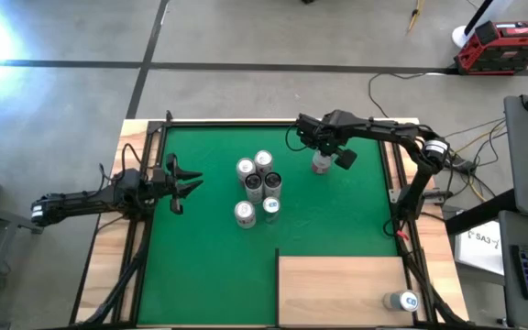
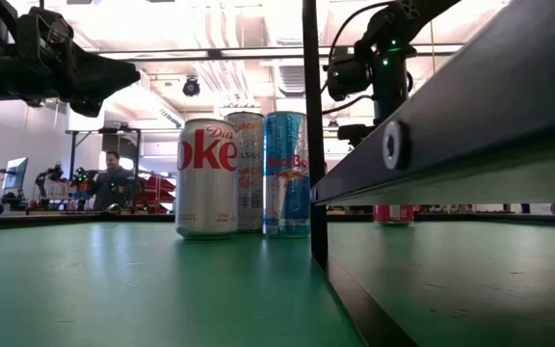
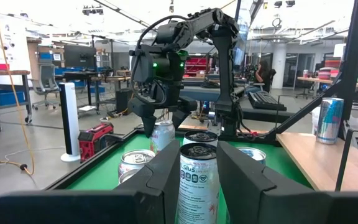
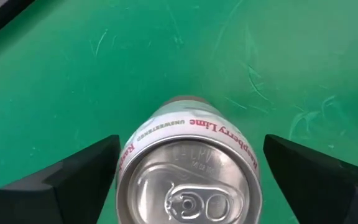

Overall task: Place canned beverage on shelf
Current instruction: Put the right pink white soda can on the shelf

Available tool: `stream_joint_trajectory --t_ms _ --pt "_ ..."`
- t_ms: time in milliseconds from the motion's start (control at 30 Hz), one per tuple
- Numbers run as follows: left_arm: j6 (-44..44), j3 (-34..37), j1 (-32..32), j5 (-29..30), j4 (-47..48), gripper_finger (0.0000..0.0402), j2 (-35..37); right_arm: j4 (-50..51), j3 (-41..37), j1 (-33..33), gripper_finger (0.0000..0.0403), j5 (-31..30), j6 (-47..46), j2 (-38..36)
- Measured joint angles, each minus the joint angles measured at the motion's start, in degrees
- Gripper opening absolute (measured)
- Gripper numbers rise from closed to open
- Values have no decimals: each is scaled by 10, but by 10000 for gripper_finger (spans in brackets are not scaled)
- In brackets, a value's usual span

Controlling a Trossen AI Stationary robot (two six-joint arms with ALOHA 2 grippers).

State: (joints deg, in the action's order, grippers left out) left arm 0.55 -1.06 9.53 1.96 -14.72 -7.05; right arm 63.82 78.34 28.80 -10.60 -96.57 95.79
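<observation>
- Nearest the camera, at the front of the table in the high view, lies the shelf (image 1: 337,289): a flat rectangular panel of pale, plain plywood, its near edge cut off by the frame.
- One can (image 1: 400,301) stands on the shelf's right front corner; its label cannot be read.
- Green mat (image 1: 209,266), felt-like and faintly scuffed, covers the table beyond the shelf.
- Cluster of six cans (image 1: 258,188) stands upright mid-mat, cylindrical, with bright metal tops. The low view shows only three of them, among them a silver Diet Coke can (image 2: 206,177).
- Left gripper (image 1: 183,184) waits at the mat's left side, well apart from the cluster, fingers narrowly parted and holding nothing.
- Raspberry Lime can (image 4: 188,168) stands alone and upright on the mat toward the far edge, well apart from the shelf: white-labelled, aluminium lid with pull tab.
- Right gripper (image 1: 330,154) hangs over this can, jaws spread wide, one dark wedge-shaped finger (image 4: 73,180) on either side of it, both clear of the wall. The can's lower body is hidden beneath its lid.
</observation>
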Motion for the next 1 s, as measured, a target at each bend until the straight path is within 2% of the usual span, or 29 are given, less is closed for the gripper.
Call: stream_joint_trajectory --t_ms 100,233,400,633,733,1000 --pt "0 0 0 0 0 88 0 0 -1 0 347 0 11 0" --pt "0 0 0 0 0 88 0 0 -4 0 275 -1 27 -1" --pt "0 0 0 0 0 88 0 -8 -4 0 274 1 119 -1" --pt "0 0 0 0 0 88 0 -22 12 0 274 62 441 0" --pt "0 0 0 0 0 88 0 -32 22 -1 274 97 538 0" --pt "0 0 0 0 0 88 0 -66 37 -5 274 141 758 0"
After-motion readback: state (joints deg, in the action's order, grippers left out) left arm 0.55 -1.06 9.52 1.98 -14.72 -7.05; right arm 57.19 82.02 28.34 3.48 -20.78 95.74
